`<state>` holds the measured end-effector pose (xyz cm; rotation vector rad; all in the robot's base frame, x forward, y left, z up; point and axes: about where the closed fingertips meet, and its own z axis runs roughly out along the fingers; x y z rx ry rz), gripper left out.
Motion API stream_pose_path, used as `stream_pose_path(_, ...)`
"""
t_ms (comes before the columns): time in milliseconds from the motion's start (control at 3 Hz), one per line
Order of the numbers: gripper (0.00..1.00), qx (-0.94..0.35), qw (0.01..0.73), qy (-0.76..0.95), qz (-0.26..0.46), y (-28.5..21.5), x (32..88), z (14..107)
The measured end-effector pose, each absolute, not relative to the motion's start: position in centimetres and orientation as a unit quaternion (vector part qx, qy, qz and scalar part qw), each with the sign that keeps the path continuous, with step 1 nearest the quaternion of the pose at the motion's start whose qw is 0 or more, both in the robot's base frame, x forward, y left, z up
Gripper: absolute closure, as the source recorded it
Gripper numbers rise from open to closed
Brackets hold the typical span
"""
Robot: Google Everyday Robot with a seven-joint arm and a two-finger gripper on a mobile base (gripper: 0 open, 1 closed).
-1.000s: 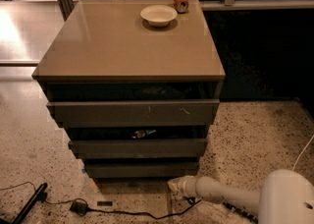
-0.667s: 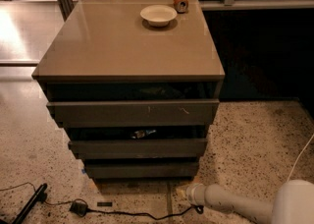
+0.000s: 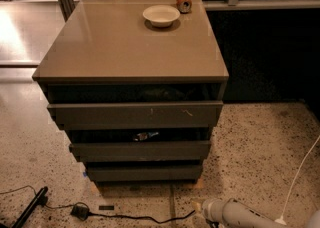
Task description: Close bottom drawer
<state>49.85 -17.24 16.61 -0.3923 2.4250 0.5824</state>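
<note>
A grey-brown cabinet (image 3: 125,47) stands on a speckled floor (image 3: 260,142); near the rear edge of its top sit a pale bowl (image 3: 161,15) and, just beside it toward the rear right corner, an orange can (image 3: 183,0). Three handleless drawers step down the front; the top drawer (image 3: 135,115), with pale scratches on its panel, shows a dark gap above it; the middle drawer (image 3: 140,150) is also out, with a small light object (image 3: 145,135) lying in its opening, perhaps a wrapper, though it is too dim to name. The bottom drawer (image 3: 145,173) is the lowest and narrowest, its plain front just above the floor; a dark strip shows above its panel, so it stands partly pulled out.

The white arm (image 3: 237,214) comes in from the lower right corner of the view, low over the floor; the gripper (image 3: 199,206) at its end is in front of and below the bottom drawer's right corner, apart from the panel; whether it is open or closed I cannot tell, and it has hold of nothing visible. A black cable (image 3: 135,217) runs along the floor from a small plug (image 3: 80,211) toward the gripper; a black bar (image 3: 29,212) lies at the lower left; a white cord (image 3: 300,172) trails at the right edge.
</note>
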Motion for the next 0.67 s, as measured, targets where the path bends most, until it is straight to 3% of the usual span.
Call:
stream_pose_path(333, 1.0, -0.148, 0.304, 0.915, 0.22, -17.23, 49.84, 16.61)
stream_pose_path(667, 0.85, -0.148, 0.304, 0.915, 0.22, -17.23, 49.84, 16.61)
